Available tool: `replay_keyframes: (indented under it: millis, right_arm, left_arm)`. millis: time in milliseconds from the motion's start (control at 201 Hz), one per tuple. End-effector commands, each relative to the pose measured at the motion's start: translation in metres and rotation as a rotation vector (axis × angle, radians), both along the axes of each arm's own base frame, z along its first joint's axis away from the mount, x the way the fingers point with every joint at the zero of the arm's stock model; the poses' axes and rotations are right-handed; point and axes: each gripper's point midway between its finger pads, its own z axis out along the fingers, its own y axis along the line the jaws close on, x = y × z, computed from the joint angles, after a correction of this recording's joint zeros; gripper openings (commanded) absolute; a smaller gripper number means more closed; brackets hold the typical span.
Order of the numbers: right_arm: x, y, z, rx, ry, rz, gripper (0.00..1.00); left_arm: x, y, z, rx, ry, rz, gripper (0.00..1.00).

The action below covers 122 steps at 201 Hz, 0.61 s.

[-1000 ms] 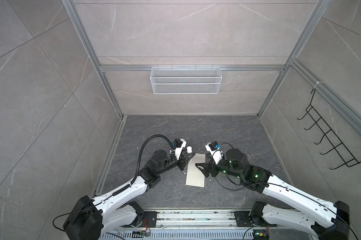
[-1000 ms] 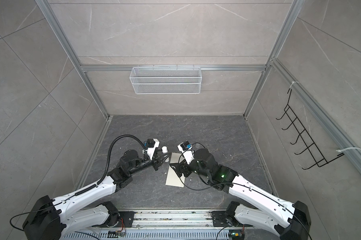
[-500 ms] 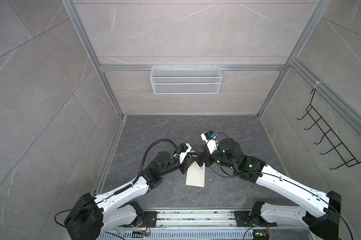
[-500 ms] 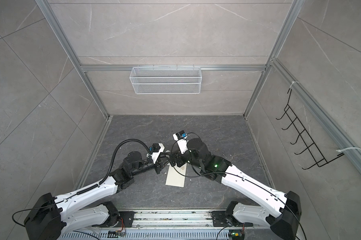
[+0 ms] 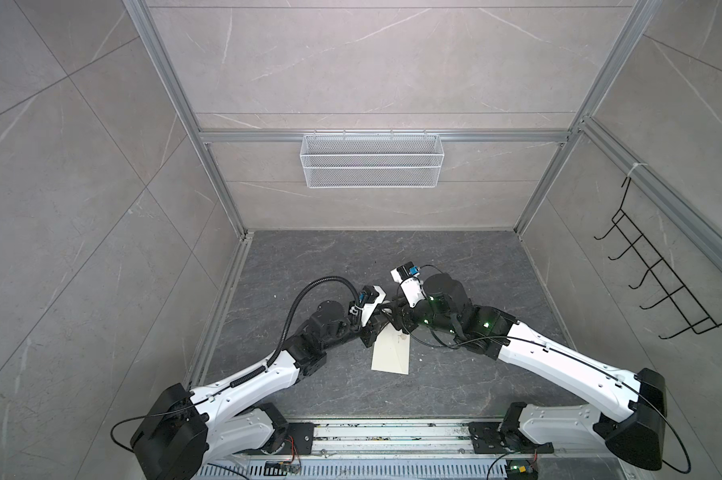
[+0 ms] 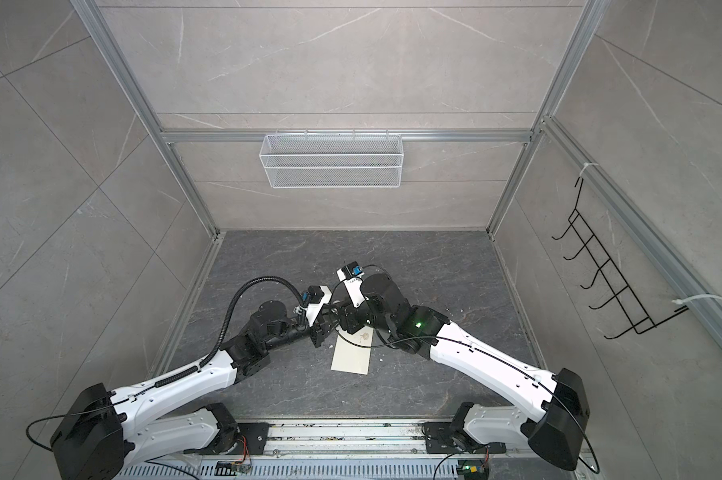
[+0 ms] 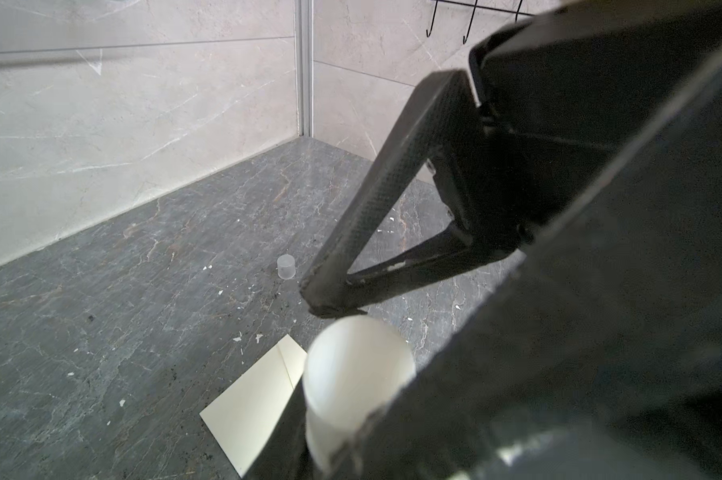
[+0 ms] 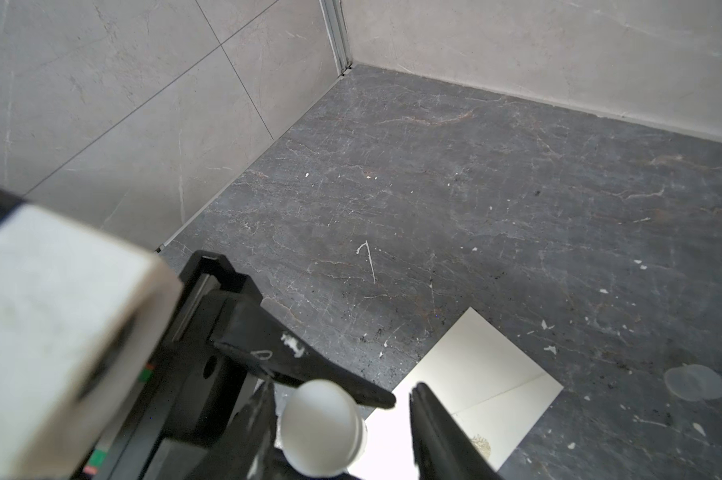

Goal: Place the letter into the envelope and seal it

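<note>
A: Where was the envelope (image 5: 390, 353)?

B: It lay flat on the dark desk (image 5: 351, 266), towards the front and between the two arms in both top views; a small emblem (image 8: 482, 446) showed on its upper face, at the end nearest the grippers.

A: And the left fingers (image 8: 301, 365)?

B: Pinching a white tube (image 8: 320, 419); the left gripper (image 5: 377, 323) held it by the body, over the far end of the envelope; whether the tube touched the paper I could not tell.

A: The right side?

B: The right gripper (image 8: 342, 395) met the tube from the opposite side; its fingers (image 8: 434, 424) stood spread about the rounded top; one finger was clear of it, with pale envelope showing through the gap; the other I could not make out behind the left arm's black parts.

A: Anything else on the desk?

B: A small translucent cap (image 7: 285, 266) stood upright, apart from the envelope; white flecks lay scattered over the dark surface; a wire basket (image 5: 372, 166) hung on the back wall.
</note>
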Motion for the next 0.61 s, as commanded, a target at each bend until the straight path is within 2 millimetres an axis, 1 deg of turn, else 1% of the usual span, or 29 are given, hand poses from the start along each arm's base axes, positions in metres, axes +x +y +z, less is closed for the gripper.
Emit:
replay_keyframes:
  millis: [0,80,189,279,369,393,493,558,603]
  right_arm:
    - [-0.003,0.005,-0.003,-0.044,0.003,0.023,0.43]
    - [-0.003,0.006,-0.005,-0.059,0.001,0.021,0.33]
    - [-0.002,0.005,-0.006,-0.068,0.001,0.016,0.23]
    - [-0.003,0.004,-0.006,-0.068,0.001,0.012,0.17]
    - [-0.002,0.002,-0.003,-0.061,-0.005,-0.001,0.15]
    - [-0.002,0.001,-0.003,-0.06,-0.005,-0.007,0.14]
    - [-0.001,-0.001,0.0,-0.049,-0.011,-0.02,0.12]
    - [0.001,-0.003,0.001,-0.044,-0.015,-0.039,0.11]
    - [0.002,-0.006,0.002,-0.045,-0.02,-0.053,0.11]
  left_arm:
    - [0.002,-0.007,0.028,-0.045,-0.049,-0.015,0.0]
    - [0.003,-0.008,0.028,-0.041,-0.042,-0.013,0.0]
    - [0.004,-0.008,0.028,-0.041,-0.037,-0.009,0.0]
    - [0.004,-0.008,0.027,-0.042,-0.031,-0.007,0.0]
    - [0.004,-0.008,0.027,-0.042,-0.032,-0.005,0.0]
    - [0.004,-0.008,0.027,-0.041,-0.032,-0.005,0.06]
    - [0.003,-0.008,0.025,-0.038,-0.03,-0.01,0.2]
    - [0.004,-0.008,0.022,-0.036,-0.03,-0.009,0.33]
    - [0.003,-0.008,0.021,-0.037,-0.029,-0.011,0.4]
